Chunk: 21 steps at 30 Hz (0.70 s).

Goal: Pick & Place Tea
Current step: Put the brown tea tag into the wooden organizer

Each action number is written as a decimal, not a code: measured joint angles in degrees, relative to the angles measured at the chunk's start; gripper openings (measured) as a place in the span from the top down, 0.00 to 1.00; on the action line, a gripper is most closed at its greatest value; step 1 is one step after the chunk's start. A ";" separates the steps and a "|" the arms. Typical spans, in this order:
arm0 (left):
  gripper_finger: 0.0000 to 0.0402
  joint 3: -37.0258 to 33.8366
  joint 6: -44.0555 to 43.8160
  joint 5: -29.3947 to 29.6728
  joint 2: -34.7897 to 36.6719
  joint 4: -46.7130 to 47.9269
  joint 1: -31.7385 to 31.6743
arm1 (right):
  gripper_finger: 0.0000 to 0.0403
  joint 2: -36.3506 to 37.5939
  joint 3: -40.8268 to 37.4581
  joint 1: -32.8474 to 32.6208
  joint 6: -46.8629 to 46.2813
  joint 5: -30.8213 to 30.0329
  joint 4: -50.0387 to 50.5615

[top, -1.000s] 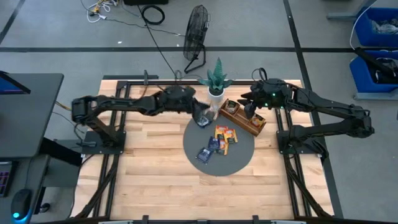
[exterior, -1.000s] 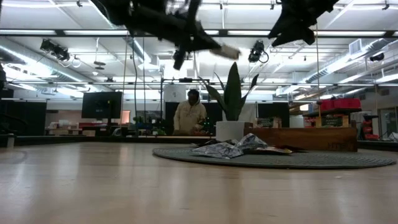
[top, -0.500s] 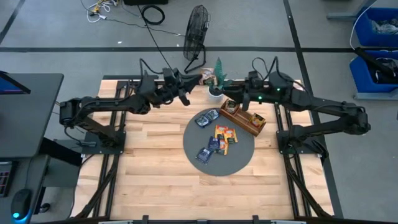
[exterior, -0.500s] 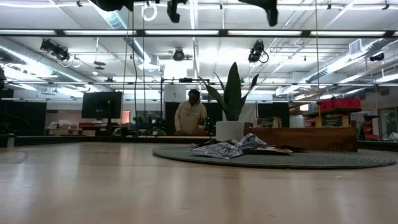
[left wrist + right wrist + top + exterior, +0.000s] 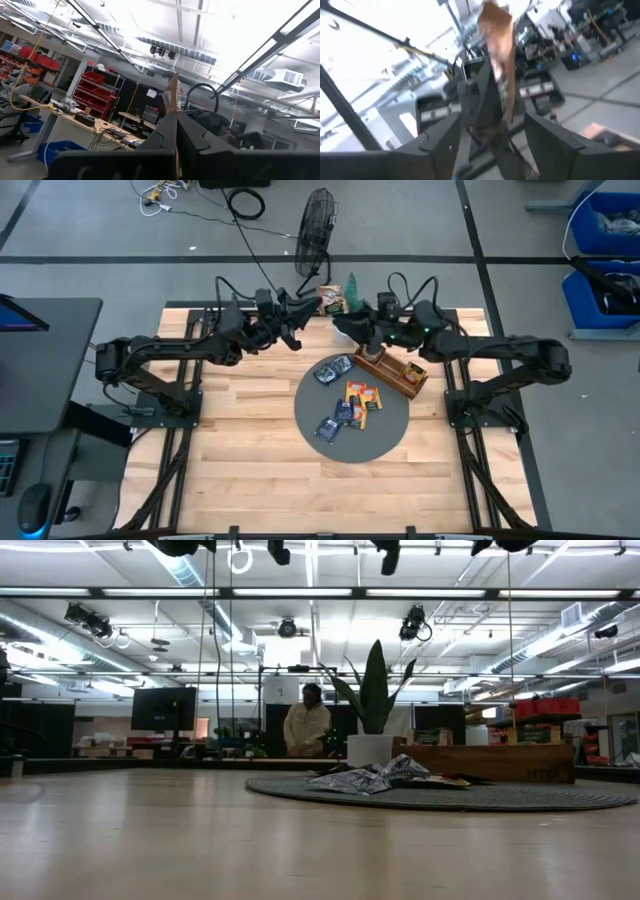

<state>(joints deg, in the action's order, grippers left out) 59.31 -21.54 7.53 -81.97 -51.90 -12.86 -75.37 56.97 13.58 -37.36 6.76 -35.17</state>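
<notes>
Low view: crinkled foil sachets (image 5: 372, 778) heaped on a flat round mat (image 5: 450, 797), wooden tray (image 5: 487, 762) behind, plant (image 5: 372, 700), a person far back. High view alone shows both arms raised over the far edge: left gripper (image 5: 312, 301) pinched on a tan sachet (image 5: 331, 299), right gripper (image 5: 345, 323) beside it, fingers spread. Right wrist view: left gripper (image 5: 492, 107) between the spread fingers (image 5: 547, 137).

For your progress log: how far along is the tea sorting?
Done: sachets seem to sit in the tray, though how many is unclear. In hand: the left end effector holds a sachet up to the open right end effector. Left: several sachets on the mat.
</notes>
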 joint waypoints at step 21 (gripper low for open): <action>1.00 0.00 1.28 -0.15 -0.02 -0.31 -0.09 | 0.84 -1.46 0.02 -0.39 -0.36 -5.81 -6.04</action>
<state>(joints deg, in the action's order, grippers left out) 59.31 -20.26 7.38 -82.00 -52.21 -12.95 -76.84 56.99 13.19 -37.71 0.95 -41.21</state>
